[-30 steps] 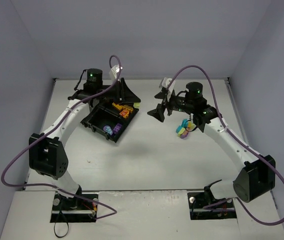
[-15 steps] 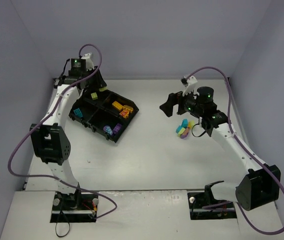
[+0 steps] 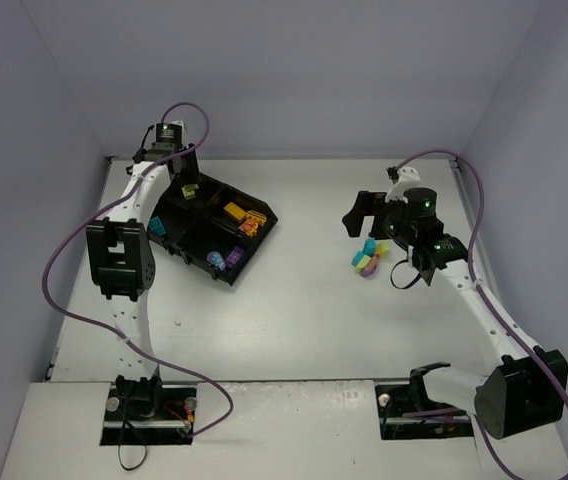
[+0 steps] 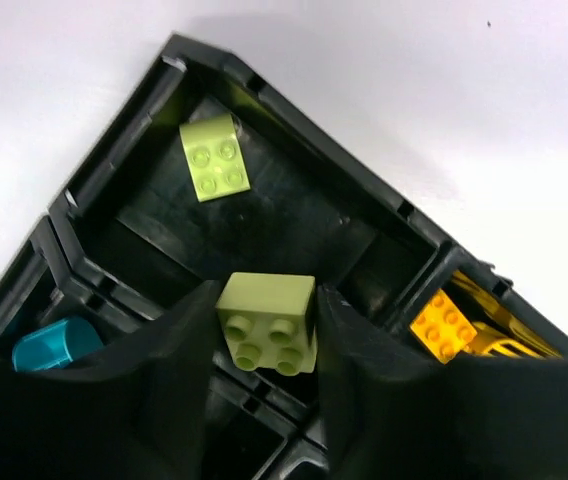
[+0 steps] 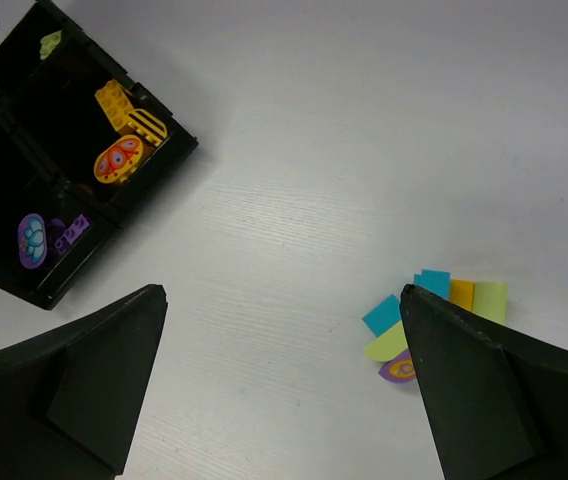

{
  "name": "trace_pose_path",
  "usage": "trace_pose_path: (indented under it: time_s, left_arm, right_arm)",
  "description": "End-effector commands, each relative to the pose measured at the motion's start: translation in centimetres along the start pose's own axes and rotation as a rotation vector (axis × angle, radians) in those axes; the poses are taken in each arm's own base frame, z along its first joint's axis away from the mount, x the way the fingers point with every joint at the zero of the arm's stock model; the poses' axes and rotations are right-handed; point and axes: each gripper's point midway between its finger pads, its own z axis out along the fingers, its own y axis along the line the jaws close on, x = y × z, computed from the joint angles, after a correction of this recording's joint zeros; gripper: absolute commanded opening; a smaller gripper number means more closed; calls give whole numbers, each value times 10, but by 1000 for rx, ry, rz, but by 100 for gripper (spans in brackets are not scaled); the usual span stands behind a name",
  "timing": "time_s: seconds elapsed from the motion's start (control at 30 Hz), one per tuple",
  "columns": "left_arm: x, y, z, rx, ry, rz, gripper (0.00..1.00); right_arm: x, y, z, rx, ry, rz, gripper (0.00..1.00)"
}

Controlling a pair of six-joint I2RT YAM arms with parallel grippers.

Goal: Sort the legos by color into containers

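Two things had changed from a second before. The left gripper [image 4: 266,310] had swung to the left, over the far left part of the tray [image 4: 294,215]. The right gripper [image 5: 282,295] had moved to the right and its jaws had gone wide, with nothing in them.

The left gripper pinched a lime green brick [image 4: 266,328] between its two fingers, up above the tray. The brick's four bumps faced the wrist camera. It looked about as long as it was wide, so no long side could be picked. Below it, a second lime green brick [image 4: 214,157] lay bumps up in the far box, turned a little crooked. The tray sat turned like a diamond, with one corner toward the back wall.

The loose bricks [image 5: 429,318] lay in a small heap on the table [image 5: 294,150], near the right gripper. One black finger hid part of that heap. A teal brick [image 4: 54,345] in the tray was half hidden behind a left finger. From the top camera, the held brick could just be made out.
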Motion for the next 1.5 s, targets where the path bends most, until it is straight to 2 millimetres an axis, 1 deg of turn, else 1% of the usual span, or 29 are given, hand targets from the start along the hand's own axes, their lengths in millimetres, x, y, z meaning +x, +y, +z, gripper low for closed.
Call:
trace_pose_path:
  time_s: [0.0, 0.07, 0.1, 0.13, 0.17, 0.23, 0.27, 0.33, 0.37, 0.43, 0.47, 0.5, 0.53, 0.57, 0.6, 0.63, 0.67, 0.7, 0.73, 0.77, 0.8, 0.83, 0.87, 0.9, 0.97, 1.13, 1.23, 1.4, 1.47]
  left_arm:
    - [-49, 0, -24, -9, -137, 8, 41]
    - [-49, 1, -22, -12, -132, 8, 51]
    - [-48, 1, -20, -12, -131, 6, 60]
    - [-50, 0, -21, -11, -135, 5, 62]
    - [-51, 0, -23, -10, -138, 5, 64]
    - [-54, -2, -27, -5, -142, 4, 67]
    - [-55, -3, -31, 1, -147, 3, 68]
    - [-61, -8, -44, 17, -165, 6, 68]
    - [-63, -9, -56, 27, -178, 6, 68]
    - [-64, -16, -68, 55, -186, 6, 68]
    - [-69, -20, -83, 71, -207, 6, 68]
    - [-64, -22, -86, 81, -199, 6, 68]
    - [-61, -29, -92, 101, -198, 9, 68]
    - [-64, -36, -108, 130, -218, 10, 68]
    - [-54, -40, -108, 137, -197, 15, 68]
    - [-51, -44, -113, 149, -197, 23, 68]
    - [-50, -55, -128, 171, -213, 39, 68]
    - [-45, -59, -131, 183, -210, 46, 68]
    - [-33, -62, -130, 191, -184, 52, 68]
    - [-28, -74, -142, 221, -188, 68, 68]
    - [-23, -77, -145, 229, -183, 73, 68]
    - [-11, -80, -144, 234, -161, 82, 68]
    - [-6, -89, -153, 256, -163, 96, 68]
    - [5, -91, -152, 263, -141, 102, 68]
    - [14, -103, -163, 297, -133, 120, 68]
    - [29, -111, -176, 330, -113, 142, 68]
    - [31, -112, -180, 337, -115, 144, 68]
    - [37, -110, -182, 338, -106, 147, 68]
    - [38, -111, -182, 345, -103, 148, 68]
  right_arm:
    - [-13, -18, -5, 95, -54, 54, 99]
    - [-7, -31, -4, 155, -39, 104, 96]
    - [-7, -37, -4, 177, -38, 127, 95]
    - [-5, -40, -3, 187, -34, 156, 94]
    - [9, -46, 0, 209, 19, 179, 93]
    - [20, -51, 3, 230, 54, 207, 91]
    - [31, -54, 6, 245, 92, 230, 90]
    - [45, -57, 10, 255, 136, 249, 87]
    - [58, -59, 13, 262, 174, 264, 86]
    - [69, -62, 17, 278, 203, 282, 84]
    - [76, -66, 20, 291, 225, 292, 83]
    - [79, -67, 22, 298, 234, 295, 82]
    - [80, -70, 24, 312, 237, 293, 82]
    - [84, -73, 27, 324, 250, 291, 81]
    - [84, -76, 29, 333, 254, 284, 76]
    - [80, -77, 31, 341, 244, 274, 73]
    - [81, -80, 34, 349, 250, 267, 71]
    - [80, -81, 36, 353, 250, 259, 66]
    - [77, -84, 40, 362, 249, 247, 65]
    - [75, -86, 42, 366, 246, 241, 63]
    - [73, -87, 44, 370, 246, 235, 61]
    - [72, -89, 49, 377, 249, 232, 60]
    - [71, -92, 51, 390, 245, 229, 59]
    - [70, -93, 56, 394, 247, 228, 59]
    - [69, -97, 61, 407, 248, 227, 58]
    - [76, -104, 75, 424, 276, 220, 57]
    - [81, -106, 79, 429, 291, 221, 55]
    - [87, -108, 83, 433, 304, 219, 46]
    - [87, -108, 85, 433, 306, 216, 35]
